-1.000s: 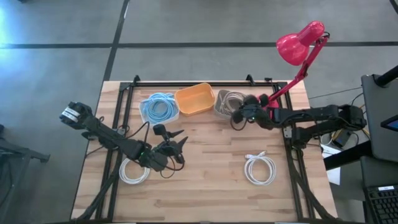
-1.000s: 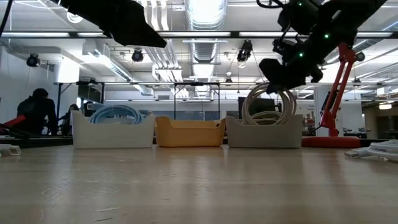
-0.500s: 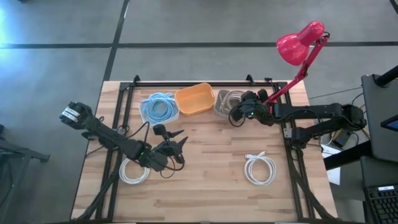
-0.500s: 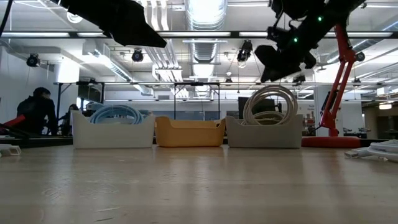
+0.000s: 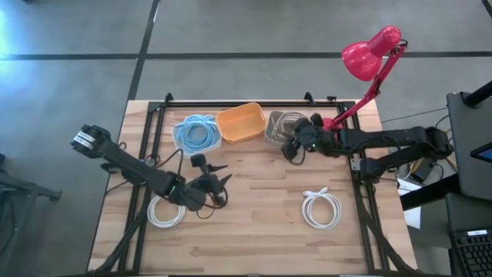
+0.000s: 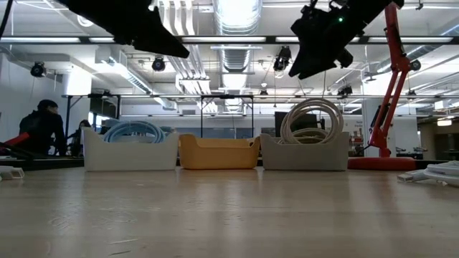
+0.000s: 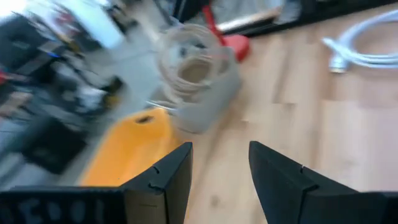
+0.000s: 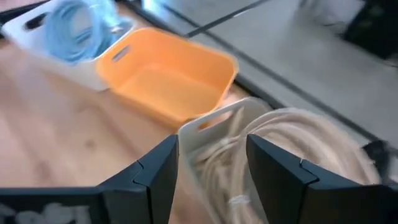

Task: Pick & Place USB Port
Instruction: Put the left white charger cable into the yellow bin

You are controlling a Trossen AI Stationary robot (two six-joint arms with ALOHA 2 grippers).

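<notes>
Right gripper [image 5: 290, 145], jaws apart and empty, hovers at the grey bin [image 5: 277, 135] of beige cable, upper centre; the white USB cable [image 5: 320, 208] lies lower right, nearer this arm.

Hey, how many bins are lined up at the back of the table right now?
3, in a row along the far edge: the white bin with blue cable on the left, the empty orange bin in the middle, the grey bin with beige cable on the right. None seem hidden.
</notes>
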